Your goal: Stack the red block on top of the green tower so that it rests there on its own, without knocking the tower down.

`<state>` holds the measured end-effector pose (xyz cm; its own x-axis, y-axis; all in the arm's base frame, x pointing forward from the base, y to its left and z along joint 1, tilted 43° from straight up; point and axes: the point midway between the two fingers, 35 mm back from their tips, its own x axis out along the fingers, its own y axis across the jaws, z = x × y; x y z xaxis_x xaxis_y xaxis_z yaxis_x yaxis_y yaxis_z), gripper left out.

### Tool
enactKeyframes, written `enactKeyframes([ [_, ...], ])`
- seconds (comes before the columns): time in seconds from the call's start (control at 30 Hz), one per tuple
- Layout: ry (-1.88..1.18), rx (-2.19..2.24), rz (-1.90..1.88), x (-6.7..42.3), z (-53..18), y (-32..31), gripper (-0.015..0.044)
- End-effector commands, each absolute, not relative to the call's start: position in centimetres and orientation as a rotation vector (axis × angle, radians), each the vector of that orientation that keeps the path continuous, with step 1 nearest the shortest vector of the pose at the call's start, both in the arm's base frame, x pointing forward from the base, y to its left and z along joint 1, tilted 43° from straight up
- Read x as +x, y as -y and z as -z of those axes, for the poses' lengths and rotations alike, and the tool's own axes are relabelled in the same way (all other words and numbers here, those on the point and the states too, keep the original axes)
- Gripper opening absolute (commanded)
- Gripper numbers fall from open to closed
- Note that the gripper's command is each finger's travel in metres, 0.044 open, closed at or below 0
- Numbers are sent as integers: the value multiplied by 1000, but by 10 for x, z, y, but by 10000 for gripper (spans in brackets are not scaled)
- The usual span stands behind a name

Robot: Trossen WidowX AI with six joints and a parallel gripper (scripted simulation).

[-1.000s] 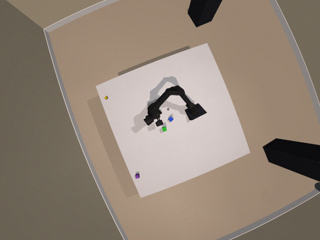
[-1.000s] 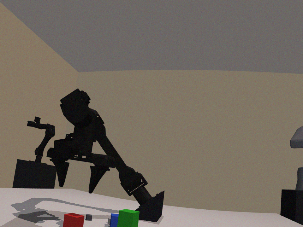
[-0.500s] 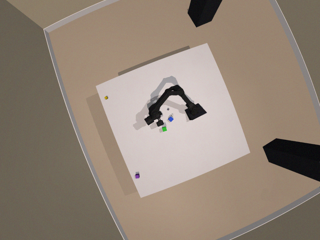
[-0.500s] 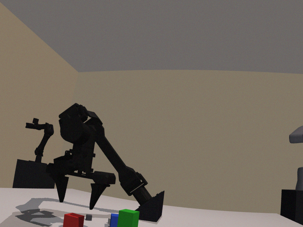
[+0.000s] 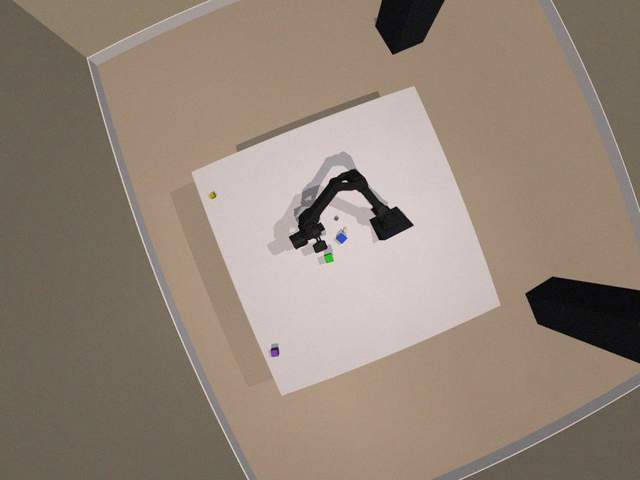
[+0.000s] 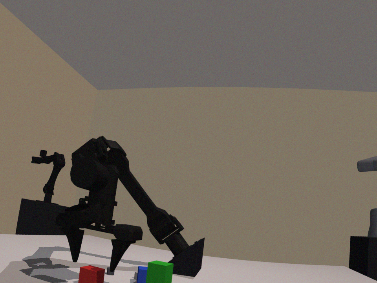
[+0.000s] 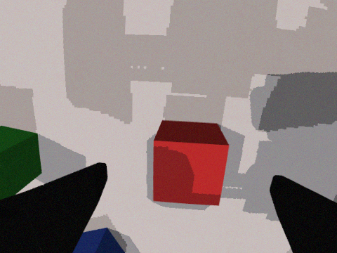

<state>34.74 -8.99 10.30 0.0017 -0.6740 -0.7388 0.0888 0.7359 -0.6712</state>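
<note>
The red block (image 6: pixel 91 274) (image 7: pixel 191 164) lies on the white table (image 5: pixel 393 145), in the middle of the wrist view; in the overhead view the arm hides it. My gripper (image 5: pixel 311 241) (image 6: pixel 92 264) (image 7: pixel 188 177) is open and empty. It hangs just above the red block with one finger on each side and touches nothing. The green tower (image 5: pixel 329 257) (image 6: pixel 159 272) (image 7: pixel 16 159) stands upright close by, at the left edge of the wrist view.
A blue block (image 5: pixel 341 238) (image 6: pixel 141 273) lies between the green tower and the arm's base (image 5: pixel 393 222). A small dark cube (image 5: pixel 336 218) sits near it. A yellow block (image 5: pixel 211 195) and a purple block (image 5: pixel 274 351) lie far off by the table's edge.
</note>
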Motion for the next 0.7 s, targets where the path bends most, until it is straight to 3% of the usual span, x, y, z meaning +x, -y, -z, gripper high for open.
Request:
enactKeyframes([
  [0.0,-1459,-519,637,348,-98,94,440],
  [0.67,-1458,-521,639,347,-78,112,440],
])
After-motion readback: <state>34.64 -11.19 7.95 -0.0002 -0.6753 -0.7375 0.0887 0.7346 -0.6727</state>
